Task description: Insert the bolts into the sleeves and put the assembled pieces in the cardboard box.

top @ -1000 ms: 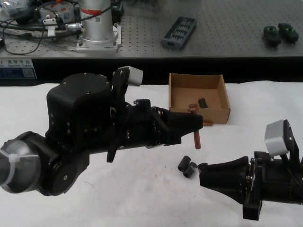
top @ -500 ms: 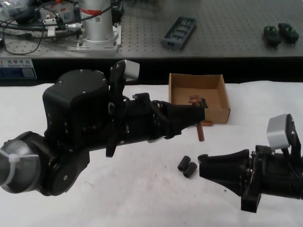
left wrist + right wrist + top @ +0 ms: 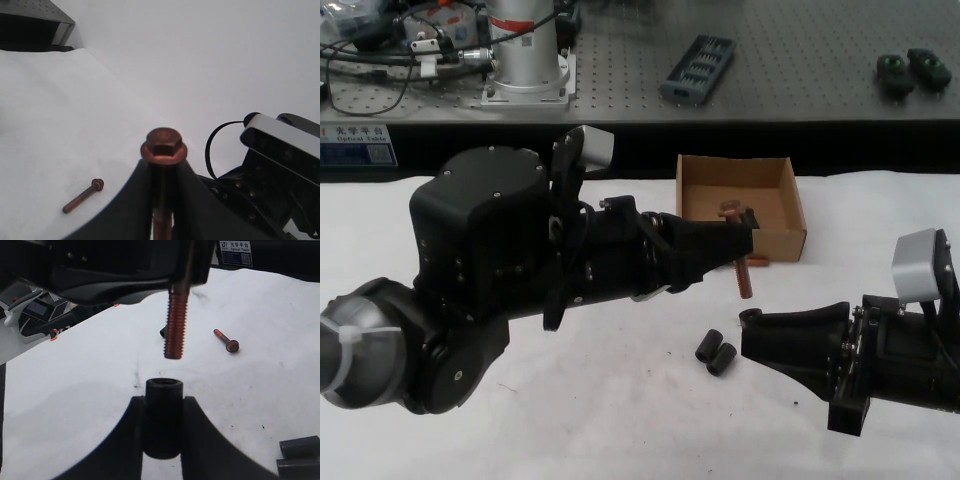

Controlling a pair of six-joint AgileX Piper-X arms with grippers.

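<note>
Left gripper clamps bolt | right gripper clamps sleeve | bolt tip just above sleeve

The left arm and right arm are wearing matte black casings dotted with small screws. Each is carrying a pale grey camera block at the wrist; a thin black cable is looping beside the right one.

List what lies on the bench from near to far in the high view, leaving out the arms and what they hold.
Nearest first: two loose sleeves → loose bolt → cardboard box → blue rack.
</note>
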